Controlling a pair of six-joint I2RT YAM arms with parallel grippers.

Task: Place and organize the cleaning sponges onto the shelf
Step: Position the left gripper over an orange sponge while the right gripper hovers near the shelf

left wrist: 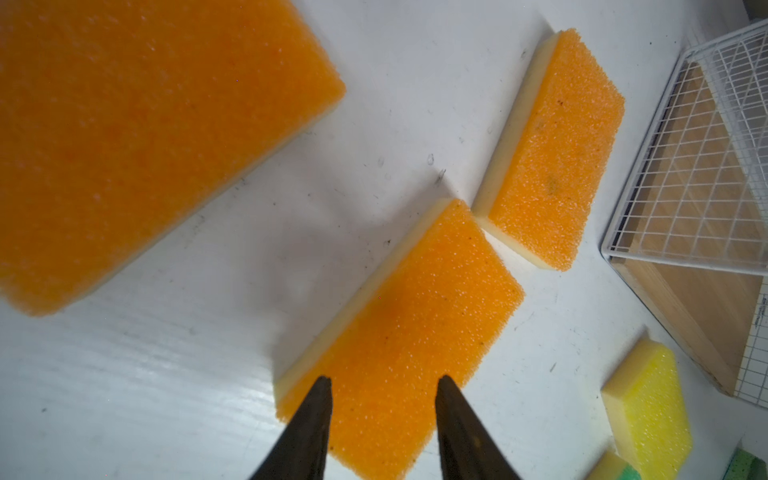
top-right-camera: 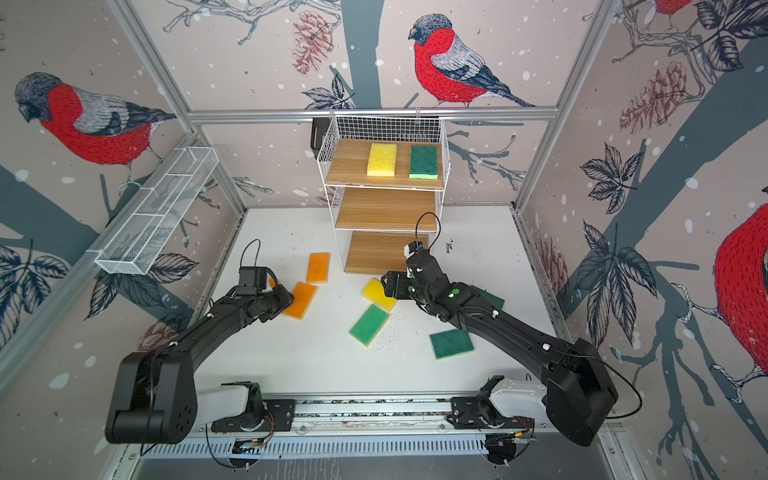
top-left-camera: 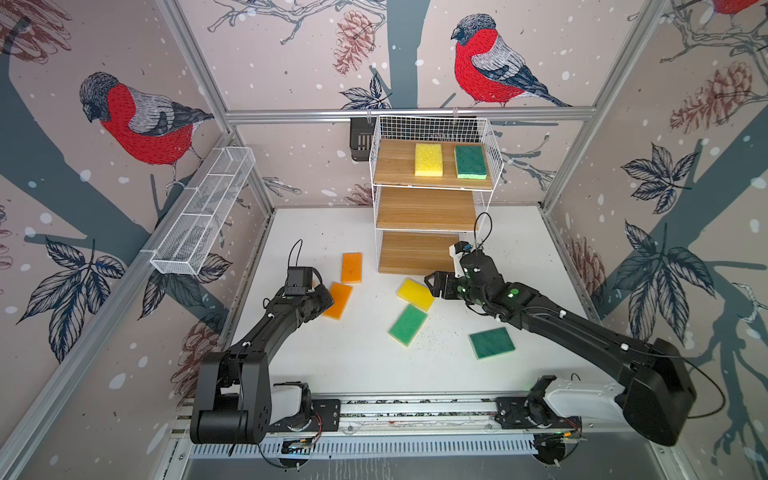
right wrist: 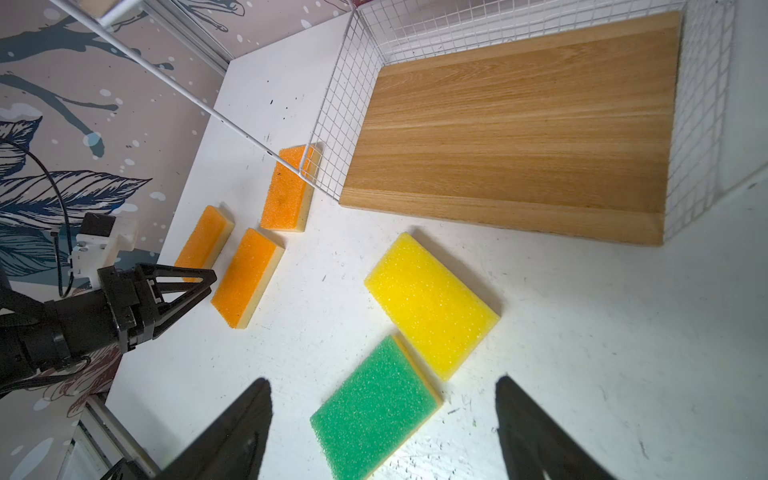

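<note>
We see L gripper (left wrist: 385, 380), fingers narrowly apart & empty, over an orange sponge (left wrist: 407, 316); R gripper (right wrist: 382, 381) wide, empty, above green sponge (right wrist: 374, 411).

On shelf (top-left-camera: 424, 208) top board (top-left-camera: 395, 162): two sponges (top-left-camera: 429, 159) (top-left-camera: 470, 162), side by side. On table (top-left-camera: 332, 365), left-front of shelf: three sponges (right wrist: 203, 243) (right wrist: 245, 276) (right wrist: 289, 191). Just before shelf's lowest board (top-left-camera: 411, 253): two sponges (top-left-camera: 415, 294) (top-left-camera: 408, 324). Farther out, right-front: two sponges (top-right-camera: 451, 344) (top-right-camera: 495, 300).

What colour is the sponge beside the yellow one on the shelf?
Dark green sponge; best in a top view.
</note>
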